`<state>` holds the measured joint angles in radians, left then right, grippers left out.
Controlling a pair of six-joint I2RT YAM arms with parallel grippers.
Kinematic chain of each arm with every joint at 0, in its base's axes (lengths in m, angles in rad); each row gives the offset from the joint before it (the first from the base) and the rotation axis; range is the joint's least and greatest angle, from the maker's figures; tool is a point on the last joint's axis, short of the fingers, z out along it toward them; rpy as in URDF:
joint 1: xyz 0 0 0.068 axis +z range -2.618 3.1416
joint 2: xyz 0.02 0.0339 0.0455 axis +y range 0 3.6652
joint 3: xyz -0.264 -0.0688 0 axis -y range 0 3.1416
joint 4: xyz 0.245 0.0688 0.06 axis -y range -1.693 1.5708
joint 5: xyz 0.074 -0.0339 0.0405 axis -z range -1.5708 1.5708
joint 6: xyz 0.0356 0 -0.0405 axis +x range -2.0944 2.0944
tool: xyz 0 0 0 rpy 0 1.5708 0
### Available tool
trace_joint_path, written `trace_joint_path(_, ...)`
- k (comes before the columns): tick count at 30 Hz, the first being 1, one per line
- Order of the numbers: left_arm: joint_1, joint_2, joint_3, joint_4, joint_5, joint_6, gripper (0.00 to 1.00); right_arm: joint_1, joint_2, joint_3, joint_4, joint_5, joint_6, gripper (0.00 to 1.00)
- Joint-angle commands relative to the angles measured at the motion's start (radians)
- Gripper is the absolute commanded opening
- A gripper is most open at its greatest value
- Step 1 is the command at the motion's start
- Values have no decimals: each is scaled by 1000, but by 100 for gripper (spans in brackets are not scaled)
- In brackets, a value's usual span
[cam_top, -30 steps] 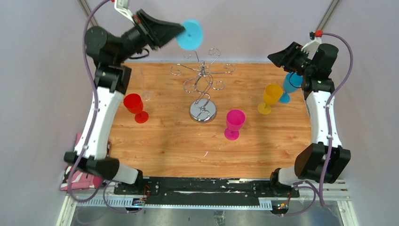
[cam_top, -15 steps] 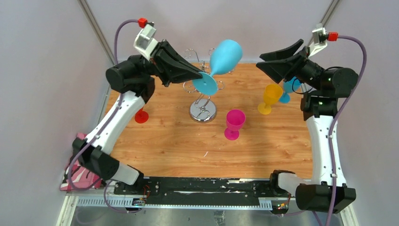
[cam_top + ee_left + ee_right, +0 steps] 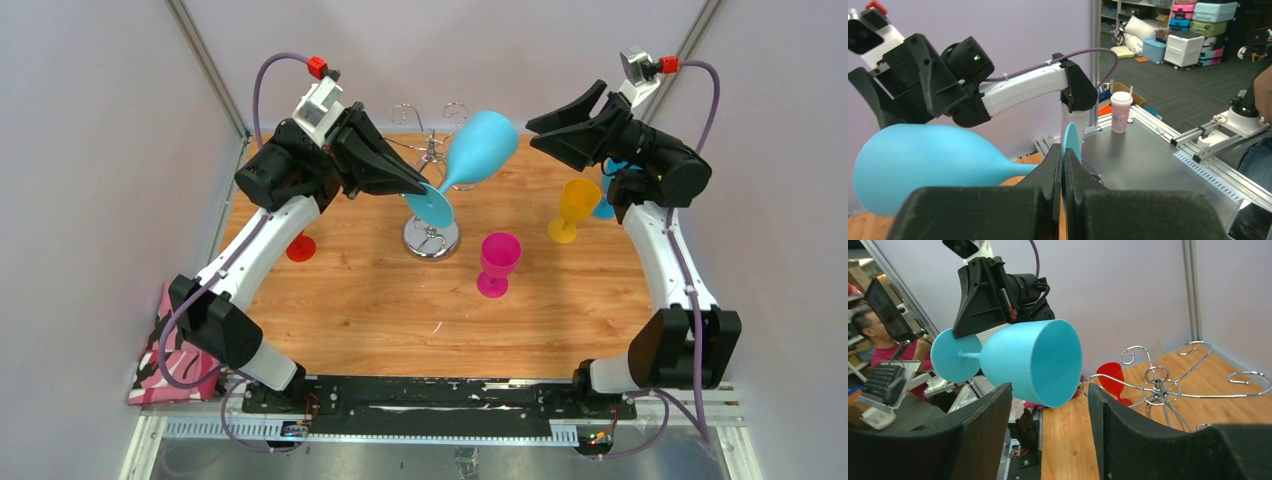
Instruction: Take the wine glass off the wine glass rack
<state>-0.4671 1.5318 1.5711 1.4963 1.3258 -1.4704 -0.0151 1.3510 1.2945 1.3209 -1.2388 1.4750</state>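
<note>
A light blue wine glass (image 3: pixel 478 147) hangs on its side in the air above the wine glass rack (image 3: pixel 432 238), clear of its chrome arms. My left gripper (image 3: pixel 424 190) is shut on the glass's round foot (image 3: pixel 1071 141), with the bowl (image 3: pixel 923 160) pointing right. My right gripper (image 3: pixel 540 134) stands open facing the bowl's mouth, just short of its rim. In the right wrist view the bowl (image 3: pixel 1033 362) shows just beyond the right gripper (image 3: pixel 1050 405), not touching either finger. The rack (image 3: pixel 1158 385) stands behind it with no glass on its arms.
On the wooden table stand a magenta glass (image 3: pixel 497 262), a yellow glass (image 3: pixel 575 208) and a red glass (image 3: pixel 299 247), the red one partly hidden by my left arm. A blue glass (image 3: pixel 605 207) stands behind my right arm. A pink striped cloth (image 3: pixel 170 360) lies at the left edge.
My left arm has swung the blue glass from the back left down and rightward to above the rack. My right arm has risen and moved left toward the bowl.
</note>
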Motion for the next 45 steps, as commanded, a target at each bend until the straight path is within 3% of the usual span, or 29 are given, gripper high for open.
trace_joint_path(1, -5, -10, 23, 73, 21, -13, 0, 12, 54, 26, 260, -13, 192, 62)
trace_joint_path(17, -5, 37, 49, 74, 13, -16, 0, 195, 45, 59, 265, -55, 174, 60)
trace_joint_path(26, 35, 51, 57, 75, 24, -14, 0, 253, 22, 9, 274, -69, 125, 26)
trace_joint_path(35, 133, 121, 78, 75, 19, -34, 0, 261, -56, -17, 270, -61, 102, 0)
trace_joint_path(45, 187, 264, 215, 75, 4, -97, 0, 261, -108, -63, 246, -30, 91, 0)
